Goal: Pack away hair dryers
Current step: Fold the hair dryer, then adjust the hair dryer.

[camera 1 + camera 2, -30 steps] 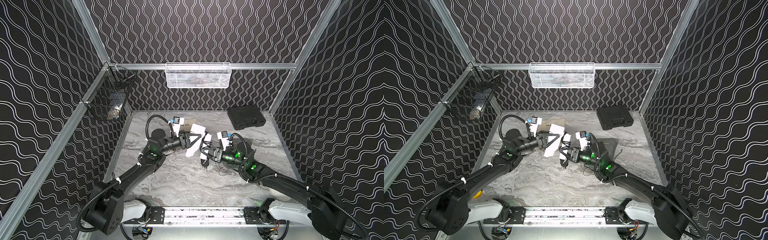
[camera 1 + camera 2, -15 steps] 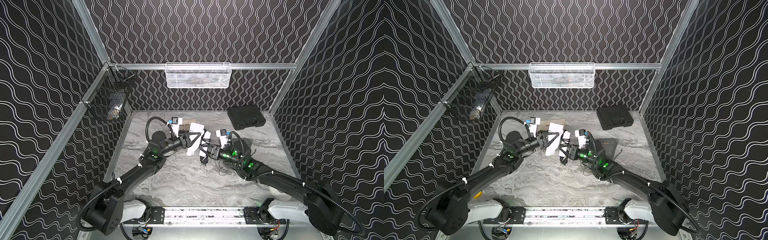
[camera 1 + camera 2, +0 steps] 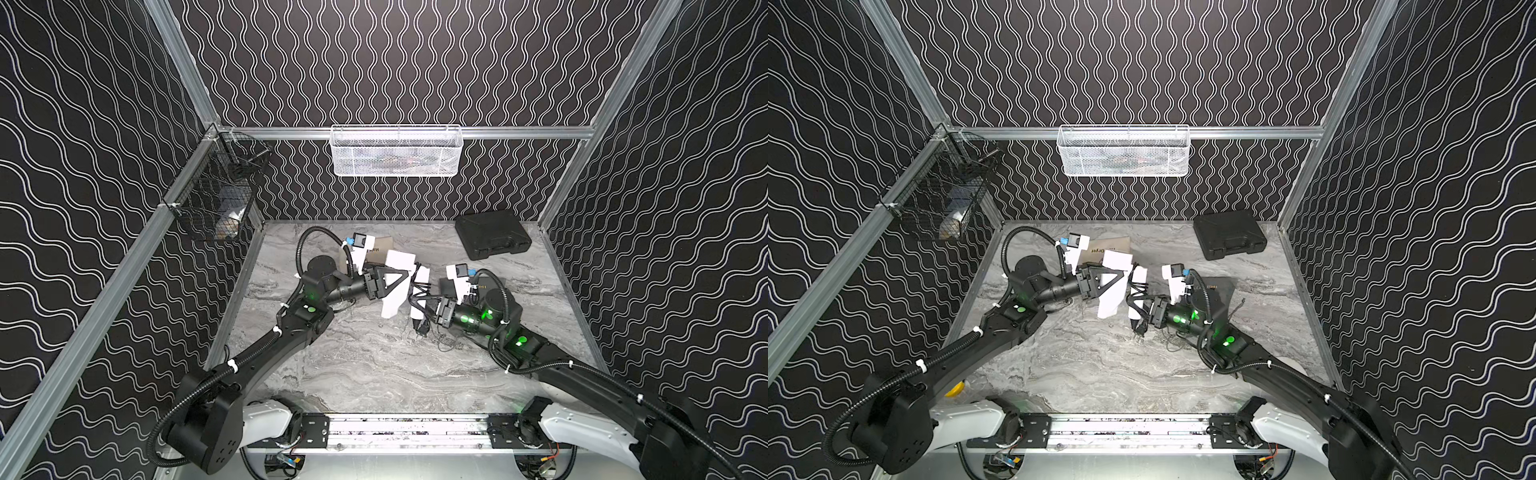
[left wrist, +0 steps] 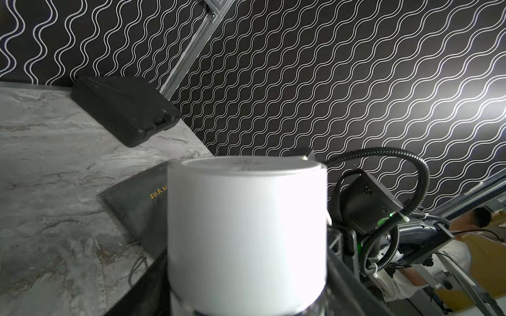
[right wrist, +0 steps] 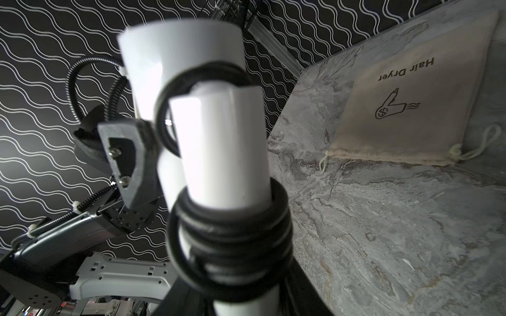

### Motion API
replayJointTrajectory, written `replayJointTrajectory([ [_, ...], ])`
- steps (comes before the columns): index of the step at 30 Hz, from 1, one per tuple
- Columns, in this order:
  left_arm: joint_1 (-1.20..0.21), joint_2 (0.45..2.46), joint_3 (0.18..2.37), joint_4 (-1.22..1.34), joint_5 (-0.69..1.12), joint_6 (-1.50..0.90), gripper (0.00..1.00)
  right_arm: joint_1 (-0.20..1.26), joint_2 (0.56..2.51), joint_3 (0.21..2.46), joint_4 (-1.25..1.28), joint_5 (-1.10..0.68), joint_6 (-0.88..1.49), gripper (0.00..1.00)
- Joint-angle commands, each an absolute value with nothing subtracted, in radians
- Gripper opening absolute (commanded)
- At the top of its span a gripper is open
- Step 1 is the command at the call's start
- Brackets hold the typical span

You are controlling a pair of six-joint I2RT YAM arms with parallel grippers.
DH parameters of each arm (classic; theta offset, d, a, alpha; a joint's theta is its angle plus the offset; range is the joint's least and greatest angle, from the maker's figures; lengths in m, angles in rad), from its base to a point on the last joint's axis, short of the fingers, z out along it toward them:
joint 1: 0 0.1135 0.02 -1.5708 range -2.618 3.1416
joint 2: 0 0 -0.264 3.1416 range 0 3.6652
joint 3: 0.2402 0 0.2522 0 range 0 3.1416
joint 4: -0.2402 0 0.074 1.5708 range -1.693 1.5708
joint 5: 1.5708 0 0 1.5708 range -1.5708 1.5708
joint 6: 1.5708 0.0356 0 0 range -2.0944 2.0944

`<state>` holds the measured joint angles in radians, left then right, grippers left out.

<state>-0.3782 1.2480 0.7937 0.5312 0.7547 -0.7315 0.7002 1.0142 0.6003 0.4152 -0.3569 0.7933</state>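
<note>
1. Jaws: the left gripper (image 3: 401,280) is clamped across the barrel of the white hair dryer (image 3: 392,307). The right gripper (image 3: 428,309) sits at the dryer's handle (image 5: 219,142), but whether its jaws pinch the handle or stand off it cannot be told.
2. The dryer is between the two grippers over the middle of the marble table (image 3: 374,365). It lies between the two pouches. A black cord (image 5: 230,232) is wound in several turns round the handle.
3. Writing: in the right wrist view the beige pouch (image 5: 410,95) reads "Hair Dryer" in dark letters, next to a line drawing of a dryer. In a top view only "Dryer" shows on it. The dark grey pouch (image 4: 137,202) shows orange letters "ryer"; the barrel hides the rest.
4. Count:
   - one hair dryer in view
   - two cloth pouches
   - one black hard case (image 3: 492,235) in the far right corner of the table
   - two wall baskets, a white mesh basket (image 3: 395,151) on the back rail and a black wire basket (image 3: 216,195) on the left rail
</note>
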Motion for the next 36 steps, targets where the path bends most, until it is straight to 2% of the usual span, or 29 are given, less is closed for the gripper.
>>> replayJointTrajectory([
  [1, -0.37, 1.261, 0.814, 0.516, 0.782, -0.758, 0.0, 0.673, 0.951, 0.591, 0.44, -0.353, 0.789, 0.54],
  [11, -0.37, 1.286, 0.838, 0.615, 0.732, -0.91, 0.0, 0.649, 0.97, 0.639, 0.34, -0.458, 0.728, 0.69],
  [18, -0.37, 1.279, 0.809, 0.664, 0.743, -0.961, 0.0, 0.647, 0.996, 0.621, 0.41, -0.449, 0.733, 0.7],
  [27, -0.37, 1.28, 0.756, 0.76, 0.757, -1.024, 0.0, 0.647, 1.071, 0.65, 0.489, -0.476, 0.749, 0.65],
  [36, -0.371, 1.291, 0.76, 0.797, 0.761, -1.047, 0.0, 0.647, 1.118, 0.676, 0.515, -0.511, 0.752, 0.54],
])
